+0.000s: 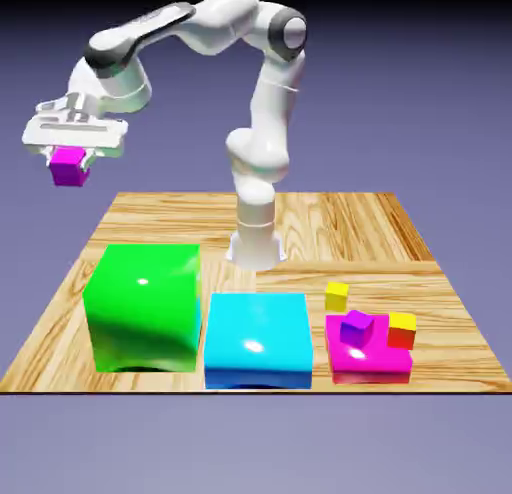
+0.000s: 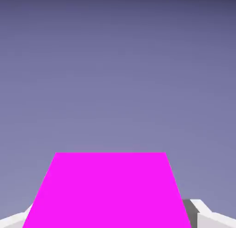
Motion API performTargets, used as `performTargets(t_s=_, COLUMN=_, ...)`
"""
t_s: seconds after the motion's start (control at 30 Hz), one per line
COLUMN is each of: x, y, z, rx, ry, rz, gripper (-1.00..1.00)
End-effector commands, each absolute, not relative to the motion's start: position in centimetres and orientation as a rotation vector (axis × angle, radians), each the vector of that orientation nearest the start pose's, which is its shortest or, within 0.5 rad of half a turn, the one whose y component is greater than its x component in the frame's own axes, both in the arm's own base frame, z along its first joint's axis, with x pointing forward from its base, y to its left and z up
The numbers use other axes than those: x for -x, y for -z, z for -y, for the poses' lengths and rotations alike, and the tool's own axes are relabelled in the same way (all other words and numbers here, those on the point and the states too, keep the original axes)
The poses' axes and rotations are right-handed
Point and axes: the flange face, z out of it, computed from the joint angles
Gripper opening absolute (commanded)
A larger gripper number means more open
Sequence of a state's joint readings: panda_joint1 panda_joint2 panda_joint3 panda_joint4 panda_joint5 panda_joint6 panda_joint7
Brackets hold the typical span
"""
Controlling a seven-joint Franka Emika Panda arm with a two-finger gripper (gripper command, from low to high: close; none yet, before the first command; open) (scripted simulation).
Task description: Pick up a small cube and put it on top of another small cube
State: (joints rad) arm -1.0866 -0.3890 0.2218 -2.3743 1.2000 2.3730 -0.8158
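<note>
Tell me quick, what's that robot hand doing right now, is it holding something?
Hand: closed on the small cube, a magenta-pink one, held in the air beyond the table's edge on the exterior view's left.

Big green block (image 1: 143, 307), cyan block (image 1: 258, 338), wooden table (image 1: 400, 232)

**Two cameras: one wide and raised, one on the hand**

The exterior view looks down from above and in front of the bench (image 1: 420, 232), far enough back to take in the whole wooden top, the full arm and the backdrop behind. The hand view sits on the end effector (image 1: 70, 160) and looks along it, very close: the small cube (image 2: 108, 190) fills its lower half, plain backdrop above. Both views share only that small cube (image 1: 69, 167) and the finger tips (image 2: 203, 211).
</note>
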Motion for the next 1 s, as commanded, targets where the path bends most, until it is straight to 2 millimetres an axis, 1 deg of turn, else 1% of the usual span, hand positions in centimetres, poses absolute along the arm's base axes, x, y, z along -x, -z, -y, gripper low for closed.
performTargets(t_s=0.0, x=-32.6, y=-52.1, z=33.4, rx=2.352, ry=1.229, rz=-0.986, gripper=-1.0)
performTargets(t_s=0.17, x=-36.7, y=-55.9, z=27.3, rx=2.394, ry=1.202, rz=-0.981, gripper=-1.0)
performTargets(t_s=0.2, x=-37.4, y=-56.4, z=26.0, rx=2.399, ry=1.198, rz=-0.987, gripper=-1.0)
performTargets(t_s=0.3, x=-39.1, y=-56.6, z=22.3, rx=2.409, ry=1.175, rz=-1.039, gripper=-1.0)
performTargets(t_s=0.47, x=-41.3, y=-56.5, z=16.1, rx=2.419, ry=1.166, rz=-1.122, gripper=-1.0)
performTargets(t_s=0.63, x=-42.8, y=-55.9, z=9.7, rx=2.418, ry=1.191, rz=-1.195, gripper=-1.0)
performTargets(t_s=0.8, x=-43.7, y=-54.7, z=3.4, rx=2.403, ry=1.243, rz=-1.253, gripper=-1.0)
performTargets(t_s=0.97, x=-44.0, y=-52.8, z=-2.8, rx=2.372, ry=1.315, rz=-1.289, gripper=-1.0)
